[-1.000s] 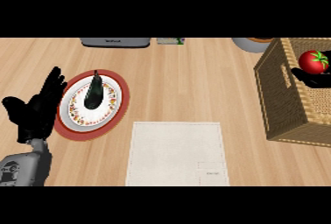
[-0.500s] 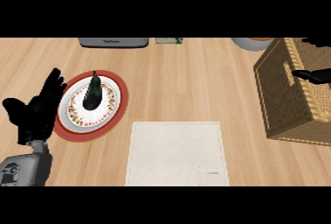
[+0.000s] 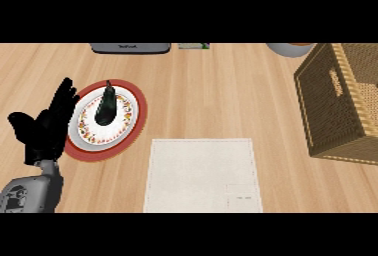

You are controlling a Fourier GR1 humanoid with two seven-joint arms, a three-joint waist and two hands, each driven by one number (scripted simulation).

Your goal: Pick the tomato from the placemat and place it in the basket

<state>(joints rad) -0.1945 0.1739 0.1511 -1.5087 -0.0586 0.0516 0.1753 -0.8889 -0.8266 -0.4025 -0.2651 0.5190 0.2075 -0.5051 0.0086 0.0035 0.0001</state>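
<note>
Wicker basket [image 3: 343,102] right of bare placemat [image 3: 201,175]; my left hand [image 3: 46,125] rests spread wide beside the plate [image 3: 103,122].

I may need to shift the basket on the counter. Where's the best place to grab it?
Grip the wicker basket by its near left rim, coming from the left over bare counter. The rim is a raised edge and the top is open, so a robot hand can likely hook over it.

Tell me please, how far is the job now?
The placemat lies bare, so the pick looks done. No tomato shows anywhere; inside the basket I cannot confirm it. Nothing is in hand: the left hand rests open by the plate, and the right hand is out of view.
</note>
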